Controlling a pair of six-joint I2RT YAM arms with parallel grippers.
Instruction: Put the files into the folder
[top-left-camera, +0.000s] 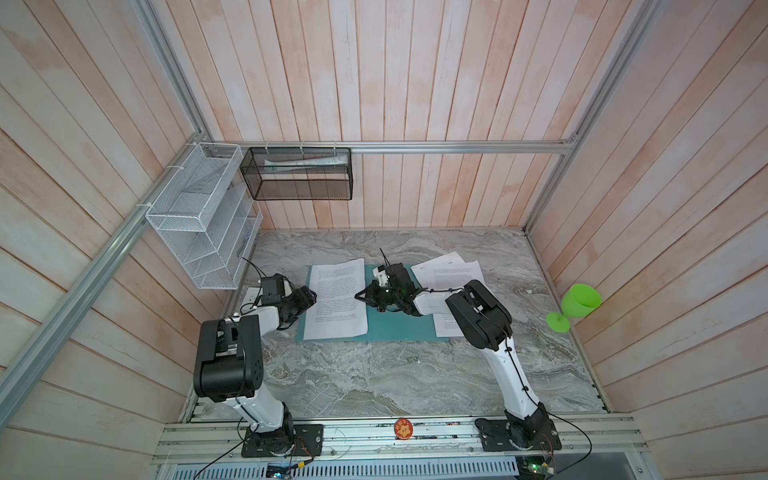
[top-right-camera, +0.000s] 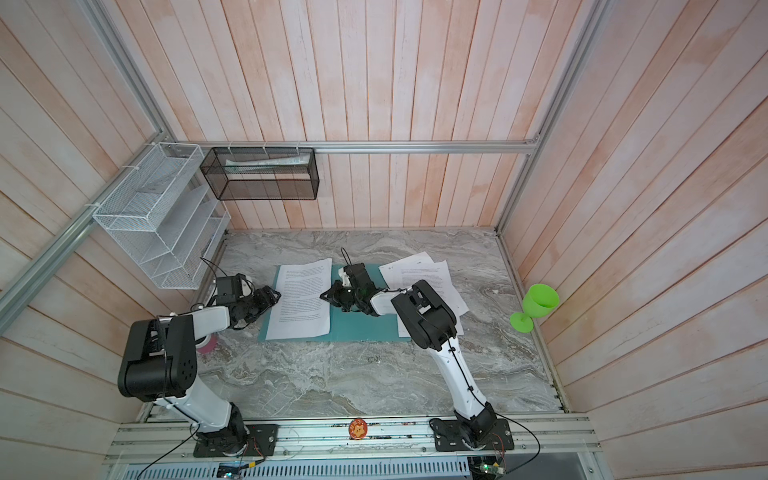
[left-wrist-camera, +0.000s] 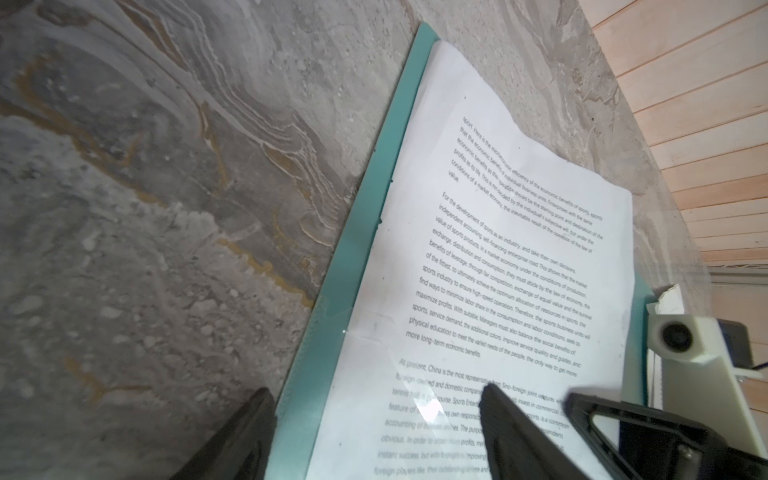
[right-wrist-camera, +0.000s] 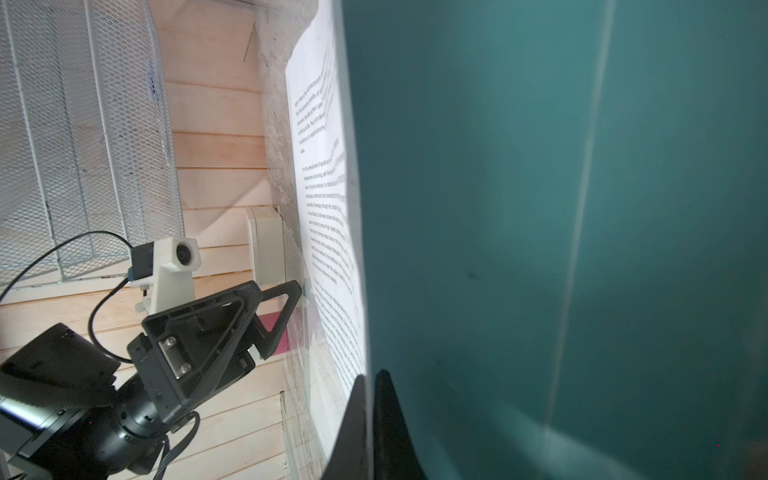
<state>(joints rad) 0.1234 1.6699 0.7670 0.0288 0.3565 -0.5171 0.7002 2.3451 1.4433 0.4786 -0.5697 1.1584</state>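
On the table (top-left-camera: 374, 382), the open folder (top-left-camera: 399, 328) carries one sheet (top-left-camera: 336, 299) on its 9 o'clock half; more files (top-left-camera: 457, 270) overlap its 3 o'clock edge. The right gripper (top-left-camera: 358, 296), jaws pressed together, meets the sheet's 3 o'clock edge; any pinch is hidden. The left gripper (top-left-camera: 312, 296), spread, straddles the folder's 9 o'clock edge.

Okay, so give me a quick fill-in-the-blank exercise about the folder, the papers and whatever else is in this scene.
1. One printed sheet lies on the half of the open folder nearer the ___ arm.
2. The left gripper has its jaws ___.
3. The goblet is ___ in colour.
4. The mesh basket beside the white rack is ___ in colour.
Missing words: left; open; green; black.
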